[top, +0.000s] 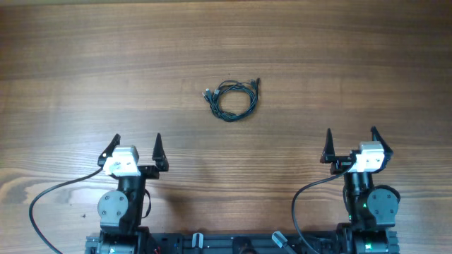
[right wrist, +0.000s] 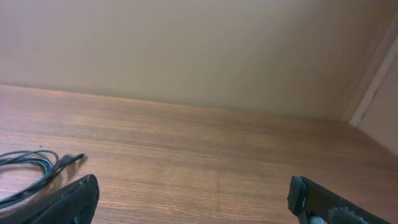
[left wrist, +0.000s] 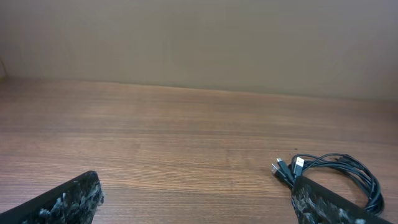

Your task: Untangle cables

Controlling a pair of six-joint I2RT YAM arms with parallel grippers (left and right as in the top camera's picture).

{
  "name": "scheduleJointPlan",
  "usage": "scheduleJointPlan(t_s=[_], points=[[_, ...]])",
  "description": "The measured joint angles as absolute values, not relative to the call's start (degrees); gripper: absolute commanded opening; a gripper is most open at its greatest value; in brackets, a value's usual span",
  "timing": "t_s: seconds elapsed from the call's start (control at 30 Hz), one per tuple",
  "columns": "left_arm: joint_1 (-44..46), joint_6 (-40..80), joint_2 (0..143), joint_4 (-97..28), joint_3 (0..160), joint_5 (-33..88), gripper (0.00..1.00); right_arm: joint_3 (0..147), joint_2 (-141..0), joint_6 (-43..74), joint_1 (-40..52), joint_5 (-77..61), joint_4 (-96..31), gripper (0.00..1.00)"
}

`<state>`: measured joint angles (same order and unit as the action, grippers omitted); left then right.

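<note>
The cables (top: 234, 98) lie coiled together in a small dark bundle on the wooden table, at the middle and toward the far side. A silvery plug end sticks out at the coil's left and a dark plug at its upper right. My left gripper (top: 135, 147) is open and empty, near the front left, well short of the coil. My right gripper (top: 351, 142) is open and empty at the front right. The coil shows at the lower right of the left wrist view (left wrist: 339, 171), partly behind a finger, and at the lower left of the right wrist view (right wrist: 28, 168).
The wooden table (top: 226, 49) runs out to a plain beige wall (left wrist: 199, 37) at the far side. Thick black cables from the arms (top: 49, 201) loop over the front edge beside each base.
</note>
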<state>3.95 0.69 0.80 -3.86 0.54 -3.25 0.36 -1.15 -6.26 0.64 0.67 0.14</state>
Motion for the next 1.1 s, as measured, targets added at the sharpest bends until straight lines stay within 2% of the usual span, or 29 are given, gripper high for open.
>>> scheduleJointPlan(t_s=[0.13,0.3,0.4,0.53,0.63,0.8,1.0,1.1], points=[[3.95,3.86,0.80,-3.79,0.54,1.80,1.00,0.36,-1.23,7.70,0.64,-2.39,0.03,1.00],[3.95,9.43,0.80,-2.66,0.54,12.27,1.00,0.36,-5.58,37.26,0.62,-7.70,0.54,1.00],[3.95,15.18,0.80,-2.37,0.54,18.65,1.00,0.36,-10.09,47.77,0.64,-14.13,1.67,1.00],[3.95,20.95,1.48,-4.91,1.39,23.24,1.00,0.45,-13.87,47.05,0.58,-22.28,3.44,0.99],[3.97,21.85,5.61,-15.46,6.02,24.95,1.00,2.98,-18.79,41.80,0.58,-29.69,-0.71,0.99],[3.95,20.23,20.97,-23.55,24.36,24.88,1.00,21.87,-29.39,31.62,0.58,-34.54,-16.14,1.00],[3.95,19.55,44.73,-41.76,52.45,25.30,1.00,46.24,-44.49,23.90,0.60,-37.65,-37.82,1.00],[3.95,19.42,52.51,-44.03,57.08,27.24,1.00,49.12,-48.93,22.61,0.58,-37.91,-42.26,1.00]])
